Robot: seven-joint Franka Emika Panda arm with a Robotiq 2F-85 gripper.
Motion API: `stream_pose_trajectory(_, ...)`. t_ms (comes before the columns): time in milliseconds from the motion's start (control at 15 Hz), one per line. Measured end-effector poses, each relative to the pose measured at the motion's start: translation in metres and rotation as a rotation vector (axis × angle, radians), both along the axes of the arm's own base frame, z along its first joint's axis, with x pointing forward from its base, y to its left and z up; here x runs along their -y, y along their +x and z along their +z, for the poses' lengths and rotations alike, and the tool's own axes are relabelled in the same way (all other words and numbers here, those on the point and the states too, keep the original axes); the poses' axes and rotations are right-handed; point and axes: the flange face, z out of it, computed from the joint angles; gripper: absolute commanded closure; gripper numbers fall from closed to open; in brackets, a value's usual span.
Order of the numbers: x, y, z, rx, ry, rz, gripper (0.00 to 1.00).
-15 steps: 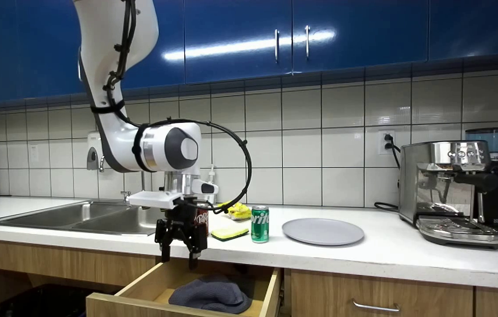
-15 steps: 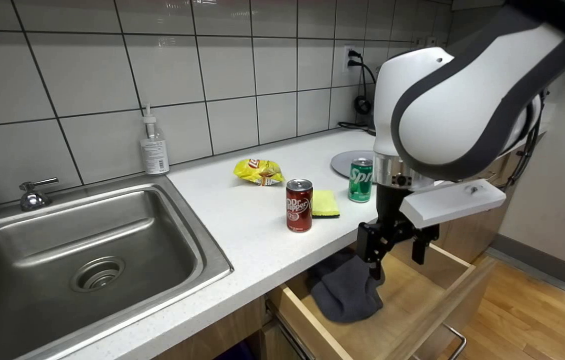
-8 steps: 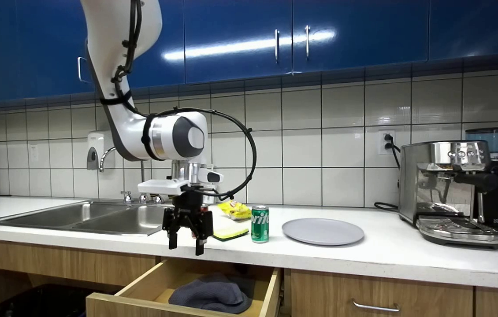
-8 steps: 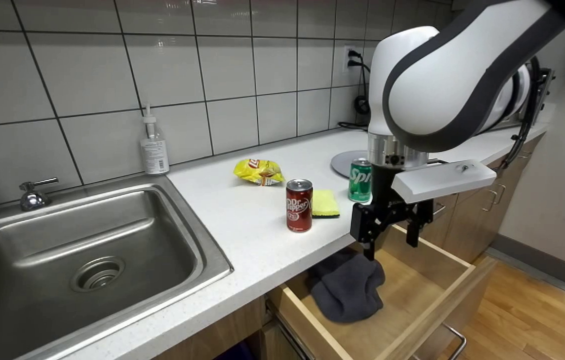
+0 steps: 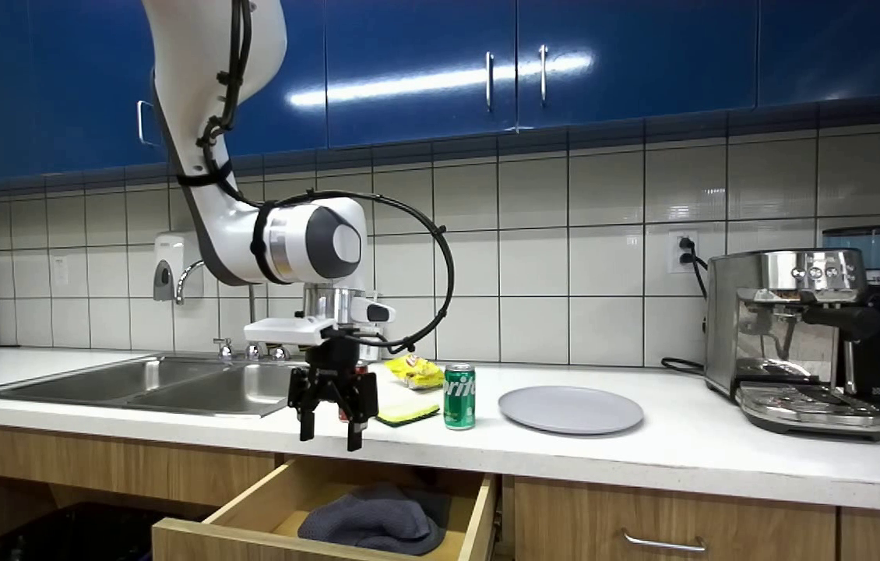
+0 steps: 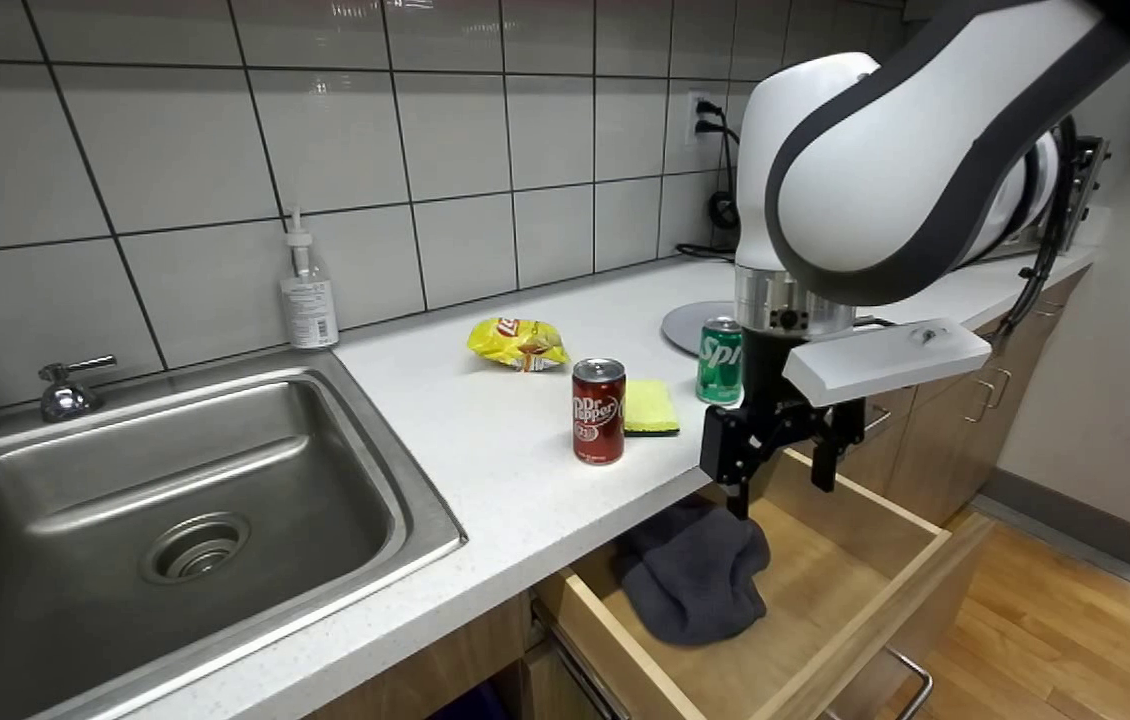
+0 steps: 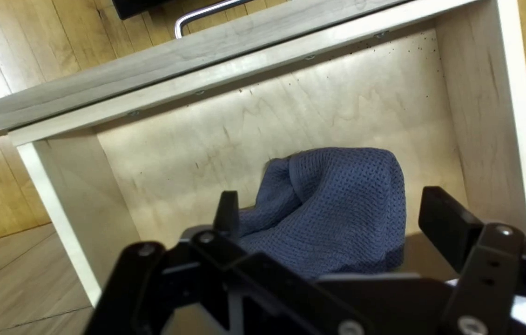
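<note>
A black Robotiq gripper [image 5: 331, 435] hangs above a pulled-out wooden drawer [image 6: 815, 580], seen from where I stand in the room; its jaws are parted wide, the grasp released. A slate-gray waffle-weave cloth [image 7: 337, 209] lies rumpled inside the drawer, below and apart from the gripper; in the wrist view it shows between the jaws. Clock positions run from the gripper. In an exterior view, a Sprite can [image 5: 459, 397] stands upright on the white countertop [image 5: 681, 436] between 2 and 3 o'clock, a gray plate [image 5: 571, 410] lies near 3, an espresso machine [image 5: 783, 347] stands well beyond it, and the cloth is at 5. In an exterior view, an upright Dr Pepper can [image 6: 598, 412] at 10 o'clock just beside a yellow scrub sponge [image 6: 651, 406], a yellow chip bag [image 6: 515, 345] farther out that way, and a stainless-steel sink [image 6: 295, 500] at 9.
</note>
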Motion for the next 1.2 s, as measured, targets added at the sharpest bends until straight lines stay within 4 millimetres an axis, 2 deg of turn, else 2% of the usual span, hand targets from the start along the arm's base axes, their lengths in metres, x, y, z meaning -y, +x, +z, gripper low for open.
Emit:
stream_pose_trajectory(533,-0.001,0.036,0.04,0.103,-0.021,0.055,0.0)
stream_pose_trajectory(1200,-0.023,0.07,0.081,0.203,-0.01,0.128,0.0)
